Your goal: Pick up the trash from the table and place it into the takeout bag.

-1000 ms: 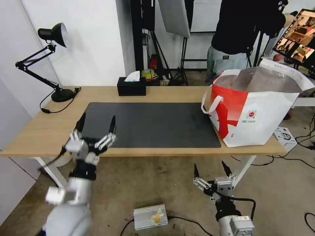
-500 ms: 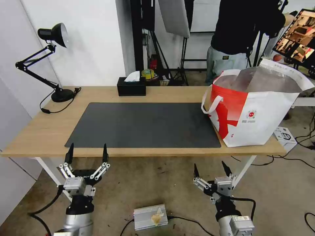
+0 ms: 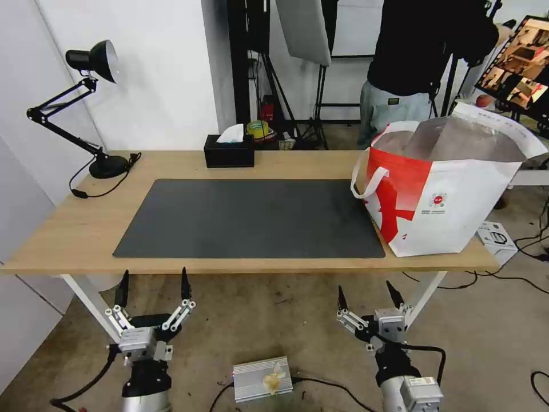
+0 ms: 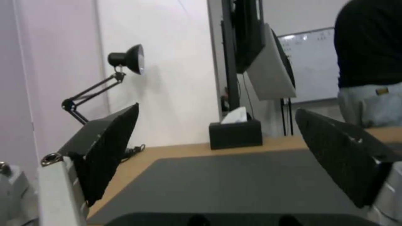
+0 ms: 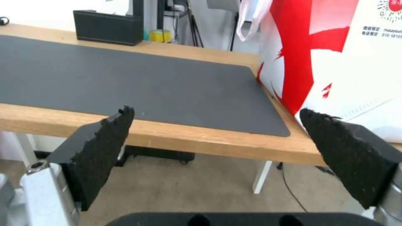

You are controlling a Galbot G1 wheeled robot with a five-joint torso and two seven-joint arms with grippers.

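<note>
Below the table (image 3: 74, 240) edge: left gripper (image 3: 152, 283) and right gripper (image 3: 366, 296), both spread wide, empty.
Takeout bag (image 3: 452, 212): on the tabletop's right end, well above the right gripper.
Change: left gripper has dropped from the mat (image 3: 251, 217) to beneath the edge.

Dark grey mat (image 3: 251, 217) — light-wood table (image 3: 74, 229) — red-and-white takeout bag (image 3: 452, 206)
</note>
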